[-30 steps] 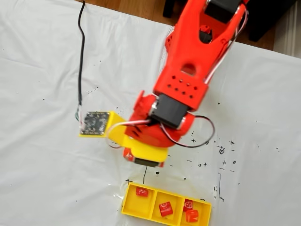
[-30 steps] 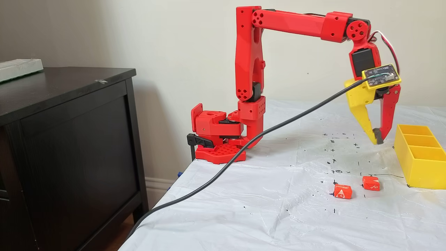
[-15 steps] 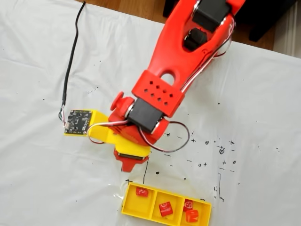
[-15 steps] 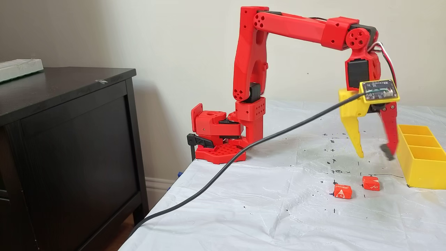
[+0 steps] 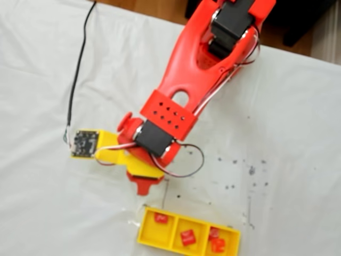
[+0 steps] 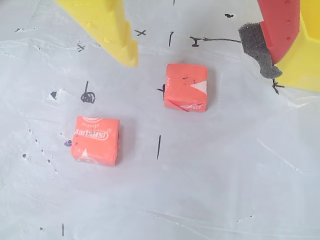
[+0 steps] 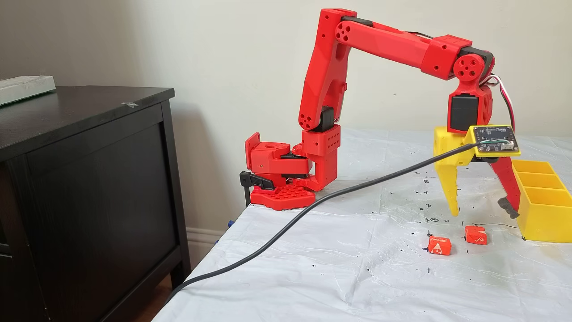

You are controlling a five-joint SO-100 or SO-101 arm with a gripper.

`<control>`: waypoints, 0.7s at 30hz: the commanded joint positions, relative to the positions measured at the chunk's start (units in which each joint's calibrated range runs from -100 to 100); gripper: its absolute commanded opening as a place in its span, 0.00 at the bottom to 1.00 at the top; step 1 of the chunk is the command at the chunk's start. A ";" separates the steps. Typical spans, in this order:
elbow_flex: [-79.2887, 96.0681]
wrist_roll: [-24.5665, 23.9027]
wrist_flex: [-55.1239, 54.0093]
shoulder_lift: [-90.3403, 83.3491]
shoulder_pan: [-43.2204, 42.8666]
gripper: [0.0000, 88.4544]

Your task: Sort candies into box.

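Candies are split between two places: two still lie loose on the desk [image 7: 313,277], and four already sit in the box [image 5: 188,237]. In the wrist view we see the left candy [image 6: 95,140], printed side up, and just right of it the second candy [image 6: 186,87], apart from the first and lying between the two fingers. The end effector [image 6: 197,47] hangs spread wide and empty above it, yellow finger [image 6: 107,27] on the left, red finger [image 6: 280,25] with its grey foam pad on the right. We judge that wide spread is there so the fingers can drop on either side of that candy.

In the side view the same pair lie on the desk just left of the box [image 7: 538,201], near its end wall, which keeps the carry short.

From above, the arm covers both loose candies. In the box we count one candy in the left compartment, one in the middle and two in the right, though blur makes their markings unreadable. The box's right part is cut off in the side view.
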 commanded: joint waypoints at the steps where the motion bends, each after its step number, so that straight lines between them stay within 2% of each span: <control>1: -2.73 0.20 -0.89 -1.15 0.44 0.35; 21: -5.19 -0.63 -2.12 6.57 -0.56 0.33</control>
